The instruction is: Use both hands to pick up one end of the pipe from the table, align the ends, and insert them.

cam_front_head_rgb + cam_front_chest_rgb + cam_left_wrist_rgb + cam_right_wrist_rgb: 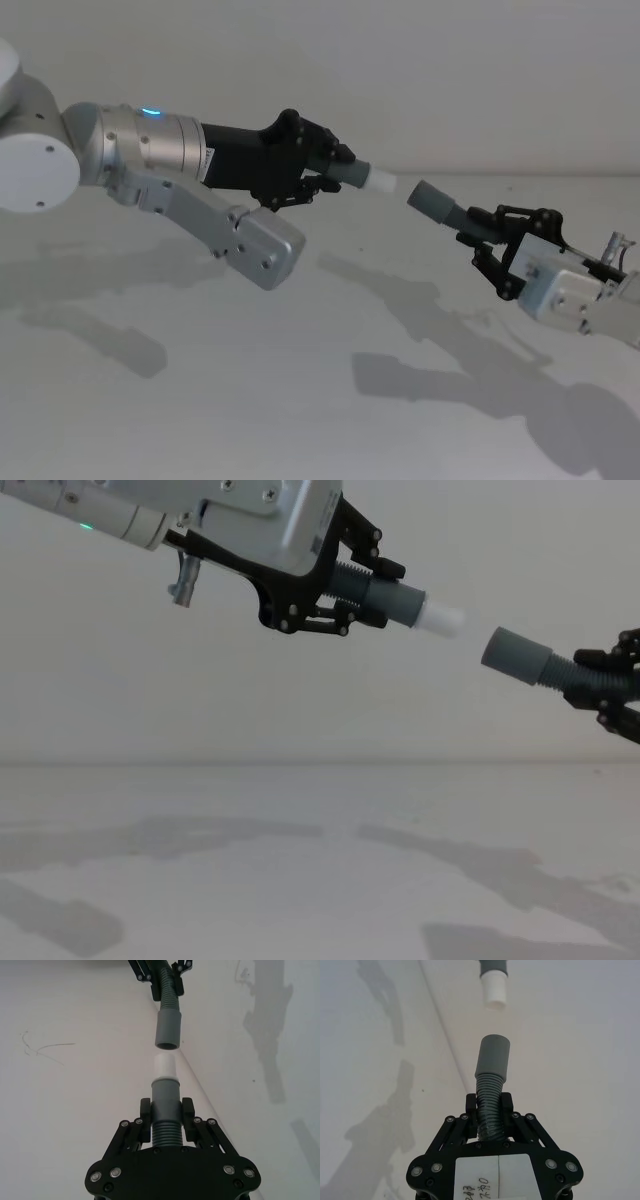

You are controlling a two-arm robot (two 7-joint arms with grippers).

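Note:
Both pipe pieces hang in the air above the white table [300, 400]. My left gripper [325, 178] is shut on the short grey piece [165, 1092], whose white tip [381, 181] points right. The right gripper [490, 232] is shut on the ribbed piece [488, 1091], and its smooth grey cuff [435, 203] points left at that tip. A small gap separates the two ends. In the left wrist view the white tip [165, 1066] lines up closely with the cuff's open mouth [168, 1030]. In the chest view the tip [442, 618] sits slightly higher than the cuff [512, 655].
The table carries just the arms' shadows [440, 370]. A plain pale wall [300, 700] stands behind it. A faint pen-like scratch [45, 1049] marks the surface in the left wrist view.

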